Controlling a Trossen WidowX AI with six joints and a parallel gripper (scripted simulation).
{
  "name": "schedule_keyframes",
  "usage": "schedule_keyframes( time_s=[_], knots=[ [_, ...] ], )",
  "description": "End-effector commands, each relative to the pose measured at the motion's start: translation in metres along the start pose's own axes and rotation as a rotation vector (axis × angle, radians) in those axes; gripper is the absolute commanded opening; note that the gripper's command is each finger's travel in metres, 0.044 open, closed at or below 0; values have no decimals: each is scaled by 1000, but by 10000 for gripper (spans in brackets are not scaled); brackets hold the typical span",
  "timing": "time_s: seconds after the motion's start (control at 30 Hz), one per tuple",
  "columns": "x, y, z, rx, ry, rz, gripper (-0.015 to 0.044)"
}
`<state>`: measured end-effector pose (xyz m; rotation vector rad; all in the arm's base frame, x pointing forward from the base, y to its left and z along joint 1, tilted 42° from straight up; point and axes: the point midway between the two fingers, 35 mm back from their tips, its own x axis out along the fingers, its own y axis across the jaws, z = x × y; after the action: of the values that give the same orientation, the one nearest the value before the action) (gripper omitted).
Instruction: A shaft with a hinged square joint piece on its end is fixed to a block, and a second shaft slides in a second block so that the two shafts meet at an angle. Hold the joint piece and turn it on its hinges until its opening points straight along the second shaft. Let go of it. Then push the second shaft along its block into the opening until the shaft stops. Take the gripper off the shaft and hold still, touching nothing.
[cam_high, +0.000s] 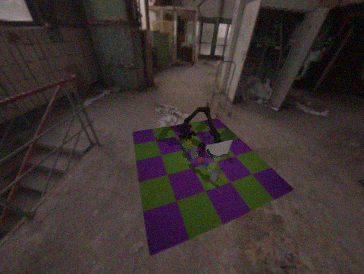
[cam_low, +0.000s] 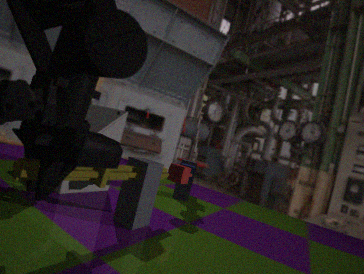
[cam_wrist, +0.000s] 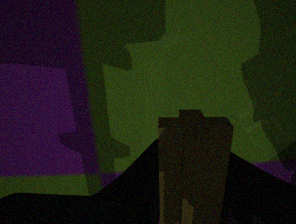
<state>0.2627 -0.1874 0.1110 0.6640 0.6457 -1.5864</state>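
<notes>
A yellow shaft (cam_low: 77, 173) runs through an upright grey block (cam_low: 150, 200) (cam_high: 194, 153). My gripper (cam_low: 44, 187) is shut on this shaft on the side of the block away from the joint. In the wrist view a dark yellow-brown part of it (cam_wrist: 195, 150) stands between the black fingers. Beyond the block, the red piece (cam_low: 180, 173) (cam_high: 201, 160) sits against the blue piece (cam_low: 189, 164) (cam_high: 205, 164). Whether the shaft's end is inside the joint opening cannot be told. A dark block (cam_high: 215, 174) stands beneath the red and blue pieces.
A pale panel (cam_high: 220, 148) (cam_low: 111, 129) stands beside the arm. The black arm (cam_high: 202, 109) (cam_low: 75, 50) arches over from behind it. The blocks stand on a purple and green checked mat (cam_high: 200, 215) (cam_low: 270, 235), with dark shadows across it.
</notes>
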Motion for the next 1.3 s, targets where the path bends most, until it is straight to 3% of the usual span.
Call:
schedule_keyframes(
  time_s=[0.0,0.53,0.8,1.27],
  knots=[
    [0,0,0,0,0,0,67],
    [0,0,0,0,0,0,67],
    [0,0,0,0,0,0,0],
    [1,0,-15,-2,2,67,0]
  ],
)
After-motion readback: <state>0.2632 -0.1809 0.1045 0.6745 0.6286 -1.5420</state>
